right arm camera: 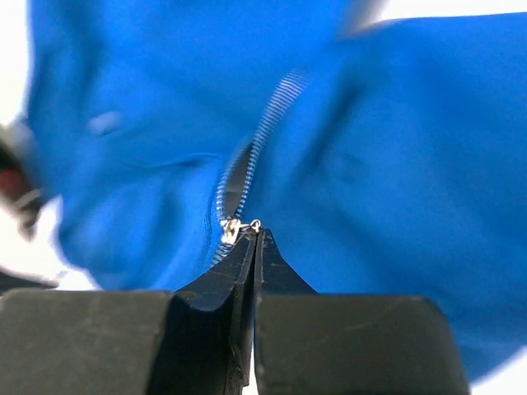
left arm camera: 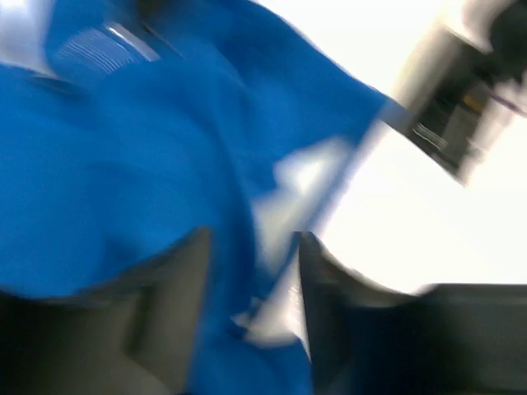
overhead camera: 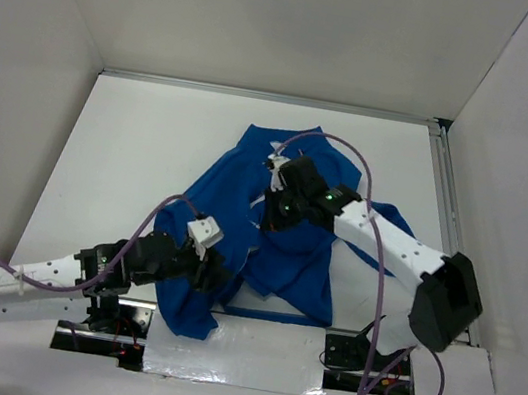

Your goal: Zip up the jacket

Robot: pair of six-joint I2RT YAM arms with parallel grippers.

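Observation:
The royal-blue jacket [overhead camera: 284, 262] lies crumpled in the middle of the table, its hem toward the near edge. My right gripper [overhead camera: 272, 209] is over the jacket's front. In the right wrist view this gripper [right arm camera: 255, 234] is shut on the small metal zipper pull [right arm camera: 254, 225] beside the slider [right arm camera: 230, 231], and the pale zipper [right arm camera: 268, 123] runs away above it. My left gripper [overhead camera: 214, 272] is at the jacket's lower left edge. In the blurred left wrist view its jaws [left arm camera: 251, 247] stand apart, with blue fabric [left arm camera: 123, 164] and white table [left arm camera: 288, 296] between them.
White walls enclose the white table [overhead camera: 129, 155] on three sides. A metal rail [overhead camera: 445, 187] runs along the right edge. The right arm's body [left arm camera: 461, 107] shows at the top right of the left wrist view. Purple cables [overhead camera: 376, 257] loop over both arms.

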